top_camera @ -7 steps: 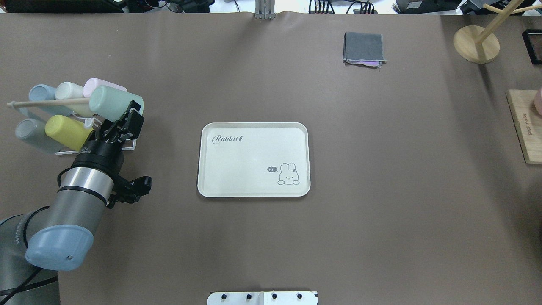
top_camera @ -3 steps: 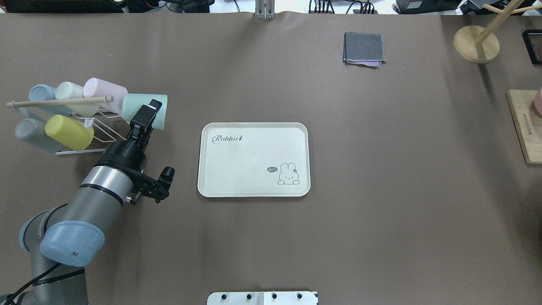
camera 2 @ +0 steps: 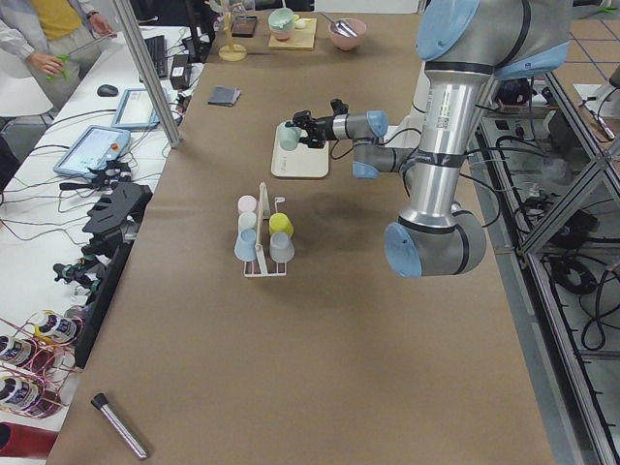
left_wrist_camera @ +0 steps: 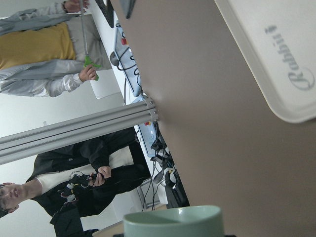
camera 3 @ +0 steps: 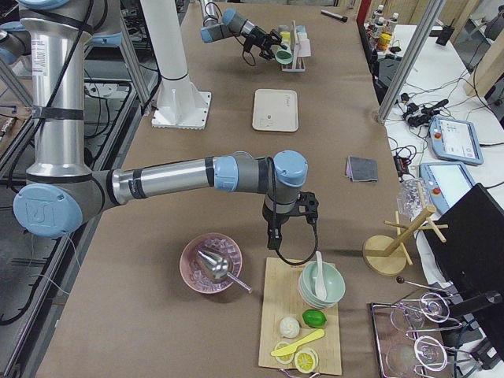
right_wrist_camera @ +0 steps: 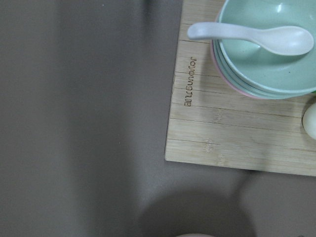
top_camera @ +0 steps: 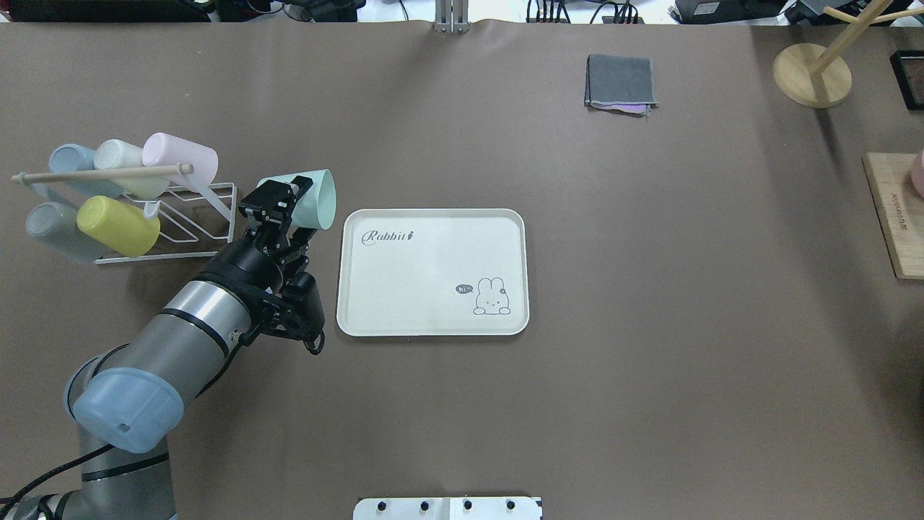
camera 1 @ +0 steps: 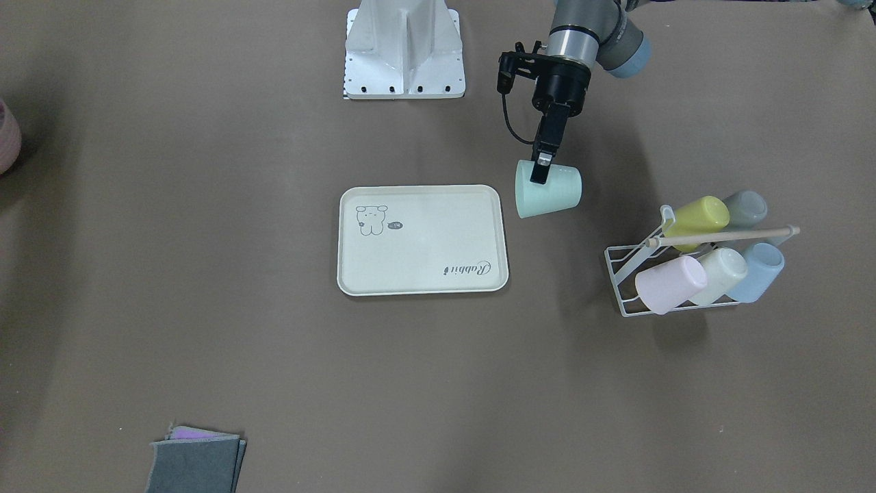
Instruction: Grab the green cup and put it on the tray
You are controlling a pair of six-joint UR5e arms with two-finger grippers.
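Note:
My left gripper [top_camera: 287, 201] is closed around the mint green cup's body and holds it on its side above the table, mouth toward the tray. The cup hangs between the wire cup rack [top_camera: 189, 217] and the left edge of the cream tray [top_camera: 426, 278]. In the front-facing view the cup [camera 1: 551, 192] is just right of the tray [camera 1: 424, 233], under the gripper [camera 1: 540, 172]. The left wrist view shows the cup's rim [left_wrist_camera: 173, 219] and a tray corner [left_wrist_camera: 276, 54]. My right gripper [camera 3: 272, 239] shows only in the right side view; I cannot tell whether it is open or closed.
The rack holds a yellow-green cup [top_camera: 119, 225], a pink cup [top_camera: 180, 155] and several others under a wooden bar. A folded grey cloth [top_camera: 621, 81] lies far back. A wooden mug tree base [top_camera: 812, 76] and a wooden board [top_camera: 895, 217] with stacked bowls [right_wrist_camera: 266, 64] are at the right.
My left gripper has drawn the green cup off the rack and carried it right, to the tray's left edge. The cup's mouth has turned toward the tray.

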